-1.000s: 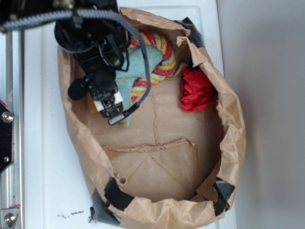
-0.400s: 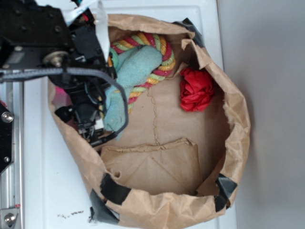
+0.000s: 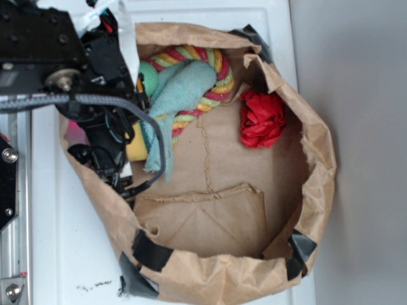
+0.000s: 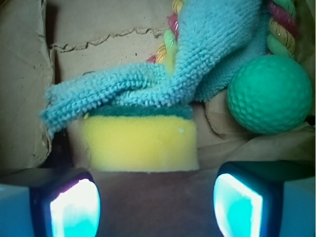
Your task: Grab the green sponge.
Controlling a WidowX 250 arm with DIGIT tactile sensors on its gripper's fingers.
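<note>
Gripper (image 4: 155,207) shifted, sponge (image 4: 138,143) bagged (image 3: 210,279), partly covered

From my remote station I see the black arm (image 3: 57,70) reaching in from the upper left of the exterior view, its wrist angled downward and a ribbed black cable (image 3: 127,111) looping along its side. In the wrist view the gripper (image 4: 155,205) has its jaws spread wide apart, the two glowing pale fingertips (image 4: 74,207) sitting at the lower corners with nothing held between them.
</note>
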